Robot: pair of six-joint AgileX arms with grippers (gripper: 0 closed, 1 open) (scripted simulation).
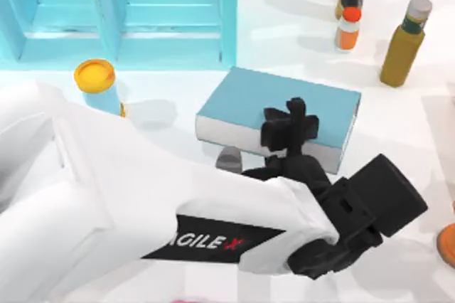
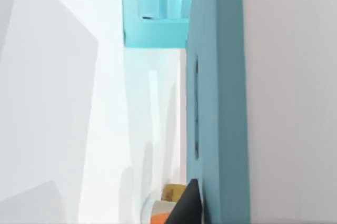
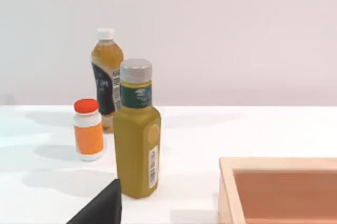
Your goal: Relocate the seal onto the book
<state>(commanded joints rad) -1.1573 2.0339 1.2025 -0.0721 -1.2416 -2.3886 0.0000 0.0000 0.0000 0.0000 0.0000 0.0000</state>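
My left gripper [image 1: 290,126] hangs over the book [image 1: 249,97]; finger state I cannot tell; seal unconfirmed, so placement isn't verified.

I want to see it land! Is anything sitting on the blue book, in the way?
Nothing visible lies on the book; its teal cover is bare. The left gripper hangs over its near edge.

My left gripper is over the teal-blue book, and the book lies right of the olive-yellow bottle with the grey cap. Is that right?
Not quite. The top view shows the book lying left of the olive-yellow bottle with the grey cap, not right of it. The rest holds: the left gripper is over the book's cover, near its front edge.
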